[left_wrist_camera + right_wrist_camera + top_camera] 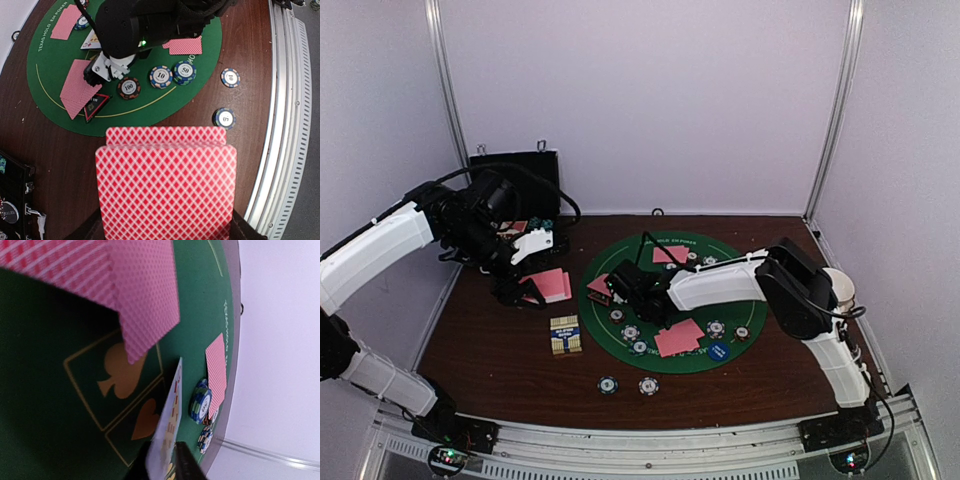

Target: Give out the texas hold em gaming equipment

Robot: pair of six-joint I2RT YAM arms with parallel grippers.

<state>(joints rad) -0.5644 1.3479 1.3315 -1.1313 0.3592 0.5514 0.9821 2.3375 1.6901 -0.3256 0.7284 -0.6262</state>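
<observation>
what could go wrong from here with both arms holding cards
The stack of cards in the left gripper looks offset, so some may slip out. The right gripper pinches one card by its end, close to the triangular marker, and could nudge it.

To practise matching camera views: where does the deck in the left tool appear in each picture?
Top external: deck left of centre, just left of the mat.
Left wrist: deck at bottom centre, filling the foreground.
Right wrist: not in it.
Shared landmark: the green mat, visible in all three views.
</observation>
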